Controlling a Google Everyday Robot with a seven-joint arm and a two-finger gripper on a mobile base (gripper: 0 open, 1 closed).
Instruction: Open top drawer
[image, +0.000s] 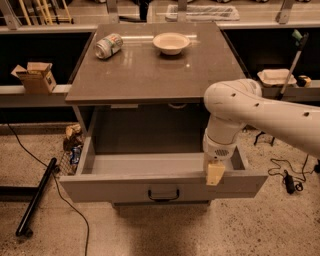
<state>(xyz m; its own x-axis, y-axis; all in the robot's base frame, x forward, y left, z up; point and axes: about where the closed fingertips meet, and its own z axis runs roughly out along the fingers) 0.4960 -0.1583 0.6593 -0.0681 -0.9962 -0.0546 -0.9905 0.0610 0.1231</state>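
Observation:
The top drawer (125, 187) is a wide grey drawer under the counter. It stands pulled far out toward the camera, and its inside looks empty. Its small dark loop handle (163, 194) is centred on the front. My gripper (215, 173), at the end of the white arm (240, 107), reaches down from the right. It sits at the top rim of the drawer's front panel, to the right of the handle. The lower drawers are hidden beneath the open one.
On the grey countertop (150, 75) lie a tipped can (108, 45) and a white bowl (171, 43). A cardboard box (35, 77) sits on the left shelf. A black pole (37, 197) and cables lie on the floor at the left. A white tray (277, 77) is on the right shelf.

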